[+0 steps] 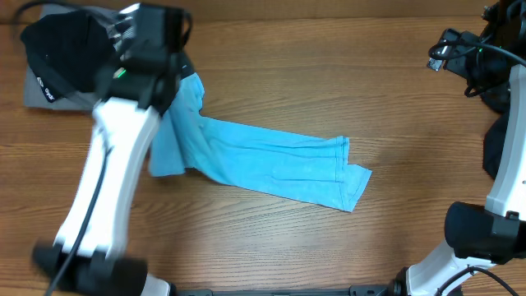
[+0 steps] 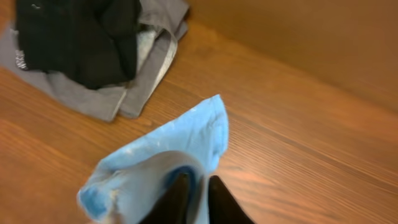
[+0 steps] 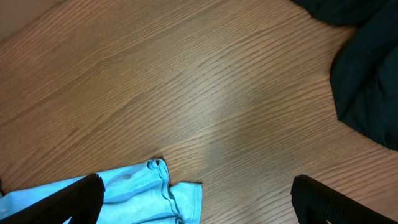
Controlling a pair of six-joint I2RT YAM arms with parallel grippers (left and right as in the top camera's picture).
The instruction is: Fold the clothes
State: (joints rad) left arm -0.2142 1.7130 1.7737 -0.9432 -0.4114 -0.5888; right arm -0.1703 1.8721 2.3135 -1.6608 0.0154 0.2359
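The light-blue T-shirt (image 1: 271, 160) lies folded into a long band across the middle of the table, its hem end (image 3: 155, 193) at the right. Its left end (image 2: 180, 146) is lifted, and my left gripper (image 2: 198, 188) is shut on a fold of it, with cloth showing between the narrow fingers. From overhead, that gripper (image 1: 182, 76) sits under its wrist at the shirt's upper left corner. A black garment (image 1: 62, 49) rests on a grey one (image 1: 41, 90) at the back left. My right gripper (image 3: 196, 185) hangs wide open above the table, holding nothing, with the shirt's hem end near its left finger.
A dark garment (image 3: 367, 81) lies at the far right of the table, beside the right arm (image 1: 505, 173). Cables and a camera mount (image 1: 452, 49) sit at the back right. Bare wood shows in front of and behind the shirt.
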